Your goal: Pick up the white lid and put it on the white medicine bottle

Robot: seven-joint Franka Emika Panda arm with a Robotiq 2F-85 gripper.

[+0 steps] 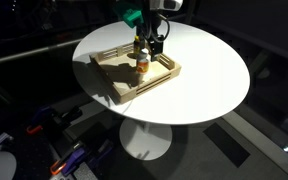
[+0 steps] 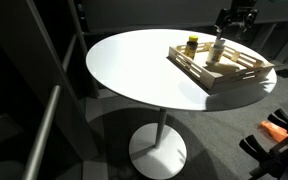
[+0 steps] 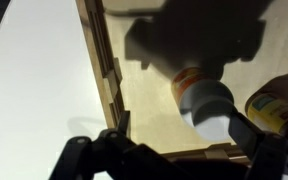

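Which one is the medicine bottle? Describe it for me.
Find the round white table and the wooden tray on it. Of two bottles in the tray, the white medicine bottle is the pale one with an orange band; the dark bottle beside it has a yellow cap.

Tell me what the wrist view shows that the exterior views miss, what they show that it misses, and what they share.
Only in the wrist view: the white medicine bottle from straight above, and a dark shadow across the tray floor. Only in an exterior view: the whole round table, its pedestal and orange items on the floor. Both: the wooden tray, the dark bottle beside the white one, and the gripper above them.
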